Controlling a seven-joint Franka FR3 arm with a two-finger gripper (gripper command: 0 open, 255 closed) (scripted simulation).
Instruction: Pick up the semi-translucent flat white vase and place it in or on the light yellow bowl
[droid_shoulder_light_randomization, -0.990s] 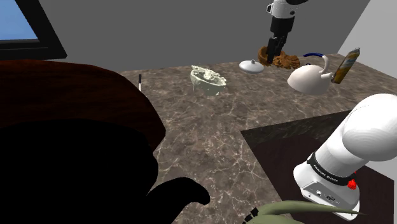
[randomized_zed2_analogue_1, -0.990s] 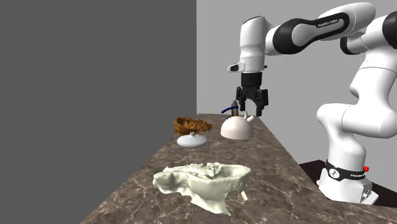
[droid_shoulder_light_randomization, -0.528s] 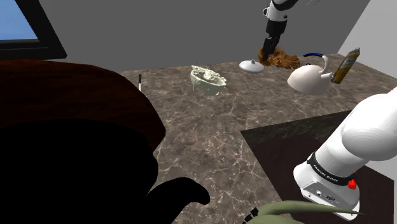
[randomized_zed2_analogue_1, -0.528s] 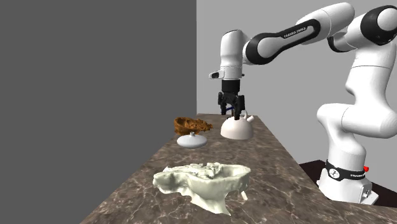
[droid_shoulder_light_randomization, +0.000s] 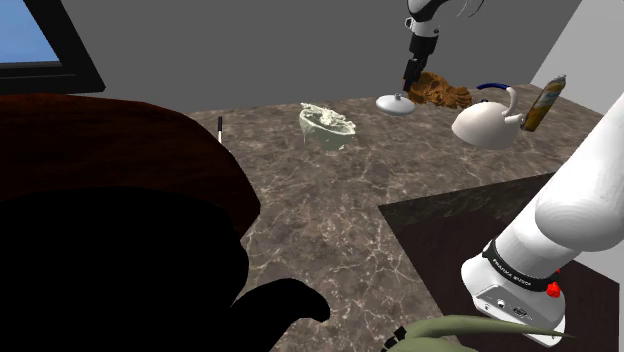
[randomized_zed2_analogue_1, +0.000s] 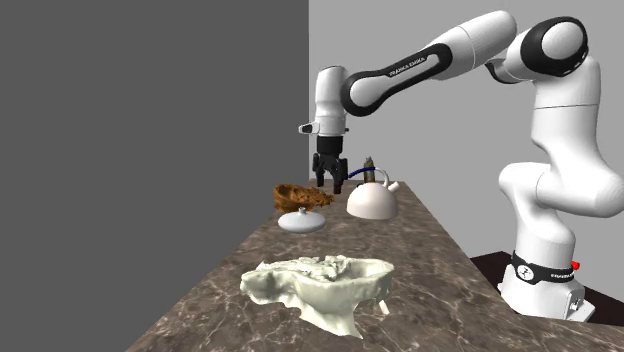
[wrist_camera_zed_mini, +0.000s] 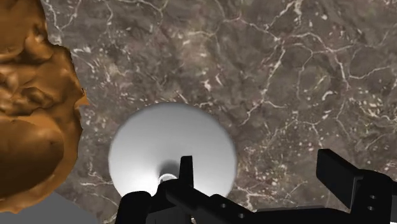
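Three views, shoulder first. Shows a dark marbled counter (droid_shoulder_light_randomization: 330, 220) across the middle of the frame, with the flat white vase (droid_shoulder_light_randomization: 397, 104) in the upper right, close to the back edge. Puts the black gripper (droid_shoulder_light_randomization: 409, 78) right above that vase, clear of it. Has a lumpy brown basket (droid_shoulder_light_randomization: 442, 95) just right of the vase, then a white kettle (droid_shoulder_light_randomization: 487, 126) with a blue handle and a bottle (droid_shoulder_light_randomization: 547, 103) further right. Places the pale yellowish bowl (droid_shoulder_light_randomization: 326, 127) left of the vase, well apart, near the upper middle, and a thin black pen (droid_shoulder_light_randomization: 220, 127) further left again.

Second exterior view next. Looks along the counter (randomized_zed2_analogue_1: 430, 260), with the pale bowl (randomized_zed2_analogue_1: 320, 285) large at bottom centre and the vase (randomized_zed2_analogue_1: 302, 221) beyond it, left of centre. Hangs the gripper (randomized_zed2_analogue_1: 330, 183) above and slightly right of the vase, holding nothing, level with the brown basket (randomized_zed2_analogue_1: 300, 195). Sets the kettle (randomized_zed2_analogue_1: 372, 202) right of the vase.

Wrist view last. Looks straight down on the vase (wrist_camera_zed_mini: 172, 149), a round white disc with a small neck, near the brown basket (wrist_camera_zed_mini: 32, 108) but apart from it. Shows the gripper (wrist_camera_zed_mini: 257, 165) spread wide and empty, one finger (wrist_camera_zed_mini: 186, 170) over the vase near its neck, the other over bare counter (wrist_camera_zed_mini: 286, 76).
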